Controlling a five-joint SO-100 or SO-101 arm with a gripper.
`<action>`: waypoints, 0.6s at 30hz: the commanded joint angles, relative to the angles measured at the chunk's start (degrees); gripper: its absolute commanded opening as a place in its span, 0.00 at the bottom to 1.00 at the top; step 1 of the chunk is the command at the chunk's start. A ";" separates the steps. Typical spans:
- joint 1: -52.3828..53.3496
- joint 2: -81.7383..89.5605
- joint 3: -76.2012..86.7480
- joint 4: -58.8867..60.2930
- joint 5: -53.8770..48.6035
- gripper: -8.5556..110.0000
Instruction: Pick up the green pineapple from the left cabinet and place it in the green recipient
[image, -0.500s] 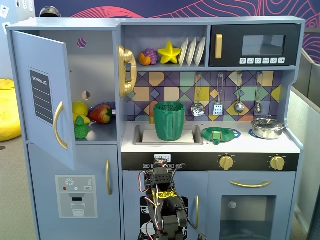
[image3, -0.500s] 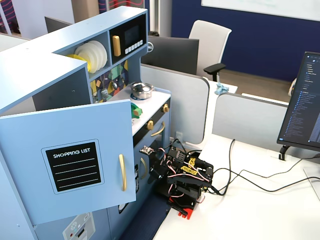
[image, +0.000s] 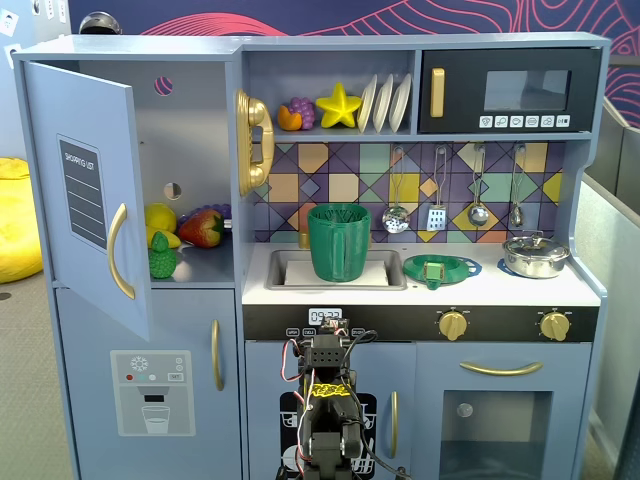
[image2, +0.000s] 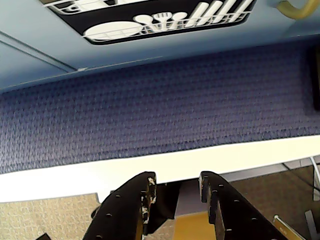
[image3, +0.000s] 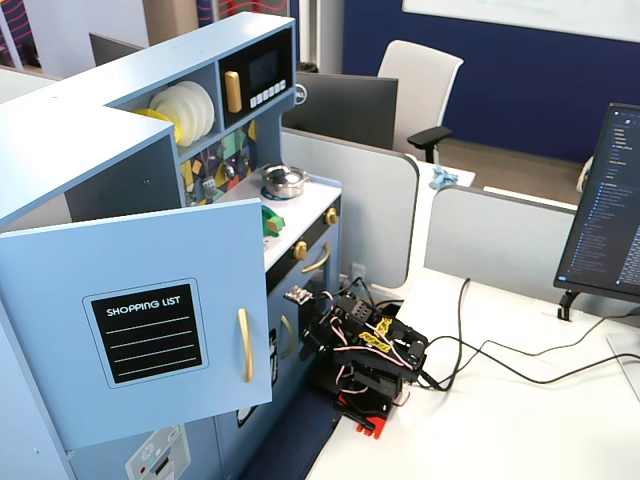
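Pineapple (image: 162, 259) sits in the open cabinet (image: 190, 160), well up and left of the claw (image2: 176, 184), which gapes narrowly, empty; recipient (image: 339, 242) stands above it

Green pineapple (image: 163, 259) partly behind the open cabinet door (image: 88, 190), arm (image: 325, 420) cut off at bottom edge

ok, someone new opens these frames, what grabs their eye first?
Probably the pale blue toy kitchen filling the front fixed view, with the left cabinet door swung open on a shelf of toy fruit, the green pineapple at the front. Next, the green recipient standing in the sink, mid-counter. The arm sits folded low in front; in the wrist view the gripper has its jaws apart and empty.
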 joint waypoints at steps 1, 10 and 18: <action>-2.55 -0.53 3.69 6.50 1.85 0.07; -29.18 -6.68 -8.17 -33.40 -0.09 0.07; -48.08 -23.47 -23.03 -68.99 -6.50 0.18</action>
